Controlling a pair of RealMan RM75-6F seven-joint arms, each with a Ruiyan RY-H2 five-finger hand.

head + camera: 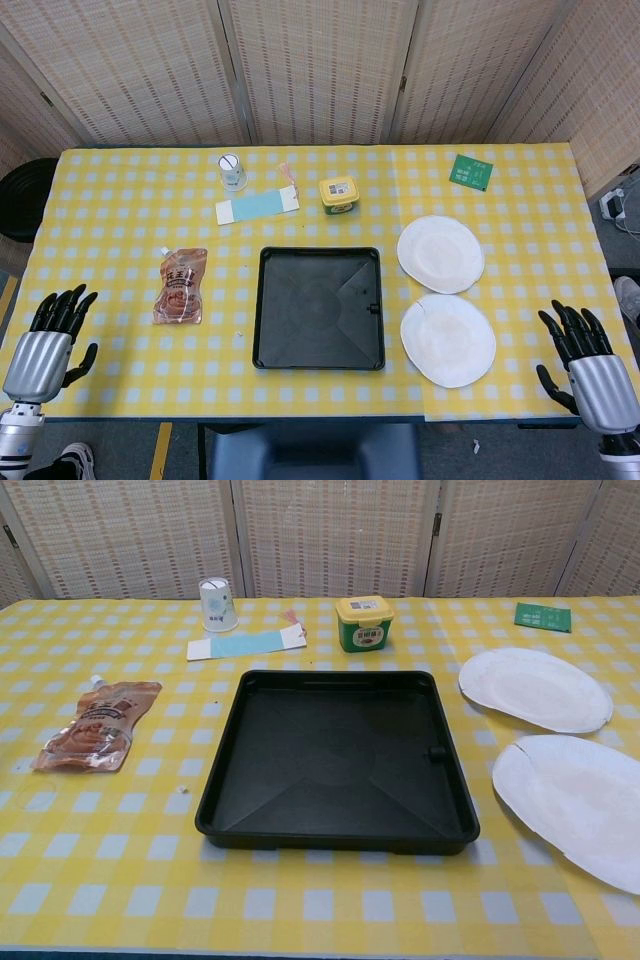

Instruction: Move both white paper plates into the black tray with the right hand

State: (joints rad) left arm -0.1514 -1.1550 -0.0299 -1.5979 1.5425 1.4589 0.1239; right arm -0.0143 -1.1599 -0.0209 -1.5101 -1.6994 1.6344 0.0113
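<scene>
A black tray (270, 345) (225, 805) lies empty at the table's front middle. Two white paper plates lie flat to its right: the far plate (440, 253) (535, 688) and the near plate (448, 340) (580, 800), their rims almost touching. My right hand (585, 358) hovers over the front right corner of the table, open, fingers spread, a little right of the near plate. My left hand (48, 345) hovers over the front left corner, open, holding nothing. Neither hand shows in the chest view.
A brown sauce pouch (181, 286) (95, 725) lies left of the tray. Behind the tray stand a yellow-lidded tub (339, 193) (364, 622), a paper cup (231, 172) (217, 604) and a blue-white flat packet (257, 206) (245, 643). A green card (470, 171) (543, 616) lies far right.
</scene>
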